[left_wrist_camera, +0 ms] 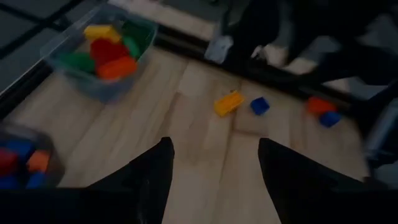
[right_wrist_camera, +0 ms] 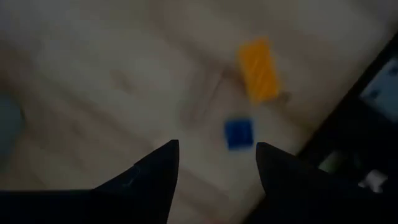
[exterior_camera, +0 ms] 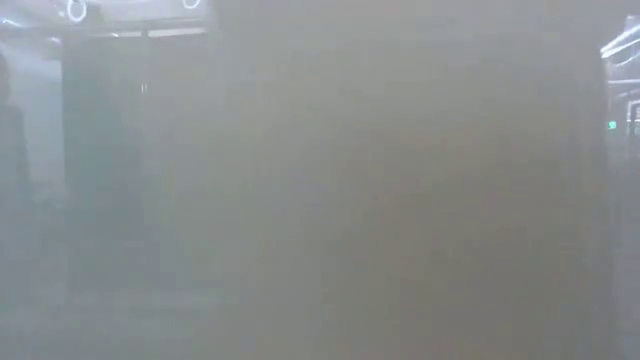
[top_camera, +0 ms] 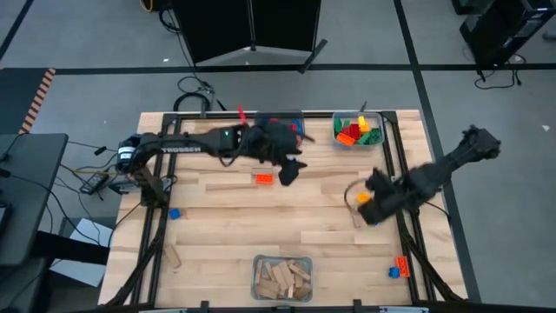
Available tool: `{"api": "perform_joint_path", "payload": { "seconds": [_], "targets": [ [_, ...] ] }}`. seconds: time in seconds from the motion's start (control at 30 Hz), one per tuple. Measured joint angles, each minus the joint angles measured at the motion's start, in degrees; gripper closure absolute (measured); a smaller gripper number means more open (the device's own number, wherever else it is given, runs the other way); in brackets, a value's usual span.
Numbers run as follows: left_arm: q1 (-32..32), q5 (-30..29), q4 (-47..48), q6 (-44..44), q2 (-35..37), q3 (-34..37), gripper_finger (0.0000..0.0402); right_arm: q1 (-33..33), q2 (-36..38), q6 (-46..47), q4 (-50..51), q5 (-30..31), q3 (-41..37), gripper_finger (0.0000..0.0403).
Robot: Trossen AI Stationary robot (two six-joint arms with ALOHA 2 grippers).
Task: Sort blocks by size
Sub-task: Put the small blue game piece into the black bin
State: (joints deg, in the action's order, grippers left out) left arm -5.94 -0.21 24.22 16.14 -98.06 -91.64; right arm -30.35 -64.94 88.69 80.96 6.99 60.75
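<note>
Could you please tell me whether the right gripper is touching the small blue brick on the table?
Apart. The right wrist view shows the right gripper with fingers open and bare wood between both fingertips and the small blue brick.

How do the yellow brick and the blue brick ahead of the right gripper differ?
The yellow brick is long and rectangular; the blue brick is small and roughly square. The blue brick lies nearer the right gripper, the yellow brick farther off. Both lie loose on the table, apart.
</note>
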Motion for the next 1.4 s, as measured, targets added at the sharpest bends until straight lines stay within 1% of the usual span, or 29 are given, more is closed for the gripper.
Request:
{"api": "perform_joint_path", "payload": {
  "seconds": [0.1, 0.17, 0.23, 0.33, 0.47, 0.67, 0.8, 1.07, 1.4],
  "targets": [
    [3.74, -7.16, 2.08, 2.21, -0.02, 0.01, 0.0161, -6.5, -3.86, 1.43, -2.6, -5.1, -0.02, 0.0179],
    [5.92, -9.47, 2.84, 3.54, -0.02, 0.0, 0.0161, -10.52, -6.4, 1.62, -5.14, -8.78, -0.02, 0.0179],
    [7.85, -9.9, 3.19, 4.05, -0.02, 0.0, 0.0161, -14.18, -8.9, 2.4, -7.89, -12.23, -0.02, 0.0178],
    [10.33, -10.16, 2.98, 5.17, -0.02, 0.0, 0.0161, -19.1, -12.6, 2.91, -11.73, -15.28, -0.04, 0.0178],
    [12.78, -10.61, 3.0, 7.05, -0.02, 0.0, 0.0161, -23.22, -17.54, 0.54, -17.63, -19.56, -0.07, 0.0178],
    [15.2, -13.12, 2.93, 9.98, -0.02, 0.0, 0.0161, -23.91, -25.21, -4.8, -22.6, -24.58, -0.09, 0.0177],
    [16.39, -13.44, 2.67, 11.31, -0.02, 0.0, 0.0161, -23.93, -29.32, -8.45, -23.84, -28.56, -0.11, 0.0177],
    [17.71, -15.69, 2.54, 12.86, -0.02, 0.0, 0.0161, -23.08, -34.29, -16.25, -23.78, -31.27, -0.11, 0.0178],
    [17.73, -15.85, 2.41, 15.13, -0.07, 0.0, 0.0161, -22.38, -39.14, -22.7, -25.48, -36.25, -0.51, 0.0178]
  ]
}}
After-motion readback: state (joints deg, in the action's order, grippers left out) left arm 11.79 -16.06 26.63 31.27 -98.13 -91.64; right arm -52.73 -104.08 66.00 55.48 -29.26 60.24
